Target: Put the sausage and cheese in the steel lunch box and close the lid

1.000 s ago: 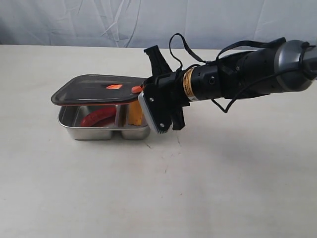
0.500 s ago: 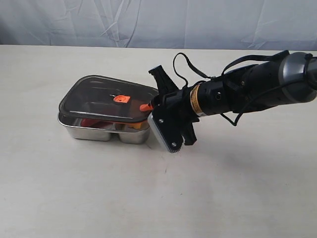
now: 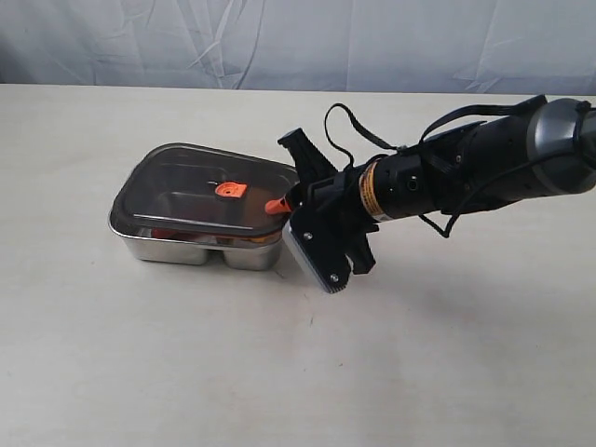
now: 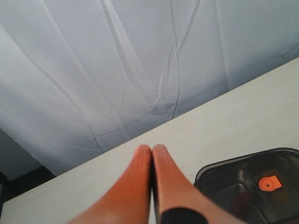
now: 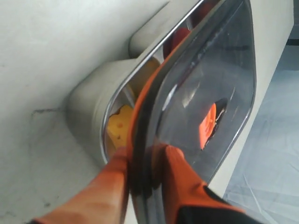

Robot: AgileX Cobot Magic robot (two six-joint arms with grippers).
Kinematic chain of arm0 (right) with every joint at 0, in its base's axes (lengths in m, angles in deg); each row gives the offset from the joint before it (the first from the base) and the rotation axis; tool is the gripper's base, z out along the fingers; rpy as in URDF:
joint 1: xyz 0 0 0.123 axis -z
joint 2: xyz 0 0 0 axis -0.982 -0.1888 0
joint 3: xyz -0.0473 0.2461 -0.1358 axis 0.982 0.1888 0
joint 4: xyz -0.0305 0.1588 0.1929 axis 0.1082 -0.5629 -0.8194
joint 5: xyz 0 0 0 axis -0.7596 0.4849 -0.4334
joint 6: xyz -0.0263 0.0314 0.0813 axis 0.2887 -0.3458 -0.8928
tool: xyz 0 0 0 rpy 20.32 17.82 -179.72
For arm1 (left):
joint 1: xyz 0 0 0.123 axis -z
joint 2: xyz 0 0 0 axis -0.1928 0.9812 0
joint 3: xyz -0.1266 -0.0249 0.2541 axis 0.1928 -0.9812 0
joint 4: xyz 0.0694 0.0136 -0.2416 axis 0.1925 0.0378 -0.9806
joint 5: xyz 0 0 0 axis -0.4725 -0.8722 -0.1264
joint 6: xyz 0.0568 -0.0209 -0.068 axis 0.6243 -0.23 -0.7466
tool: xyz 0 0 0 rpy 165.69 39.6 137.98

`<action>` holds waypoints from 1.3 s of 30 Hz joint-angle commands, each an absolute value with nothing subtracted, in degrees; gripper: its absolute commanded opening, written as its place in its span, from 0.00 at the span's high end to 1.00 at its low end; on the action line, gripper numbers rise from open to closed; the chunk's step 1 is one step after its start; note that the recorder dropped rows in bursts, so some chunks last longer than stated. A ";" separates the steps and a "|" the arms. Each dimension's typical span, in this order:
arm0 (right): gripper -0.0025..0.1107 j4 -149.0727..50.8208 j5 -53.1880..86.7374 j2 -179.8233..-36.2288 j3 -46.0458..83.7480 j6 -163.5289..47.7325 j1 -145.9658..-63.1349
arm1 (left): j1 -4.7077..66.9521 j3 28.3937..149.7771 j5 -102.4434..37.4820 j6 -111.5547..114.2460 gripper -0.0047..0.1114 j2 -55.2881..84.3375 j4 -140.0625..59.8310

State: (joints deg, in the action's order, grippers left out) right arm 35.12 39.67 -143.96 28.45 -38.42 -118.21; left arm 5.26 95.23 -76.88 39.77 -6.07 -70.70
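Note:
The steel lunch box [image 3: 168,248] stands left of centre on the table. The dark lid [image 3: 186,186] lies over it, slightly tilted, its right edge a little raised. My right gripper [image 3: 277,204] is partly open around the lid's right edge [image 5: 140,154], one orange finger under the rim and one on top. The orange valve tab [image 3: 229,189] marks the lid's centre. The yellow cheese [image 5: 119,127] shows in the box's end compartment below the rim. A strip of the red sausage [image 3: 168,232] shows under the lid. My left gripper [image 4: 151,150] is shut with nothing in it, high above the table.
The pale tabletop [image 3: 279,372] stretches around the box. A wrinkled blue-grey cloth [image 3: 279,37] hangs behind the table's far edge. My right arm [image 3: 466,172] reaches in from the right, low over the table.
The lid has come down from a raised, tilted position onto the box, now almost resting on its rim. My right gripper has lowered and moved slightly right with it.

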 commanded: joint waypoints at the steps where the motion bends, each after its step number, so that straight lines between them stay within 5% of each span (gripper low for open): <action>1: 0.72 37.82 38.86 -143.88 29.58 -38.25 -118.17 | 5.39 95.24 -76.52 39.41 0.96 -6.36 -71.56; 3: 0.66 37.82 39.00 -143.88 29.58 -38.25 -118.17 | 5.39 95.24 -76.52 39.41 0.96 -6.36 -71.56; 14: 0.66 37.35 37.59 -143.60 29.58 -38.25 -118.17 | 5.39 95.24 -76.52 39.30 0.96 -6.36 -71.67; 20: 0.50 29.97 32.88 -141.69 29.58 -38.25 -118.17 | 5.39 95.24 -76.52 39.30 0.96 -6.36 -71.67; 26: 0.49 29.74 29.17 -138.98 29.58 -39.02 -118.17 | 5.39 95.24 -76.64 39.30 0.96 -6.36 -71.67; 29: 0.59 24.00 23.42 -137.74 29.58 -41.44 -118.07 | 5.39 95.24 -76.97 39.30 0.96 -6.36 -71.45; 30: 0.79 17.86 22.29 -136.91 29.58 -42.71 -117.38 | 5.39 95.24 -77.35 39.30 0.96 -6.36 -71.06; 32: 0.98 5.40 23.58 -135.61 28.27 -47.44 -116.08 | 5.51 94.32 -77.25 38.89 0.96 -6.36 -71.06; 39: 0.99 -50.35 -3.61 -136.98 8.50 -57.78 -113.41 | 5.51 84.90 -68.49 38.70 0.96 -1.51 -77.00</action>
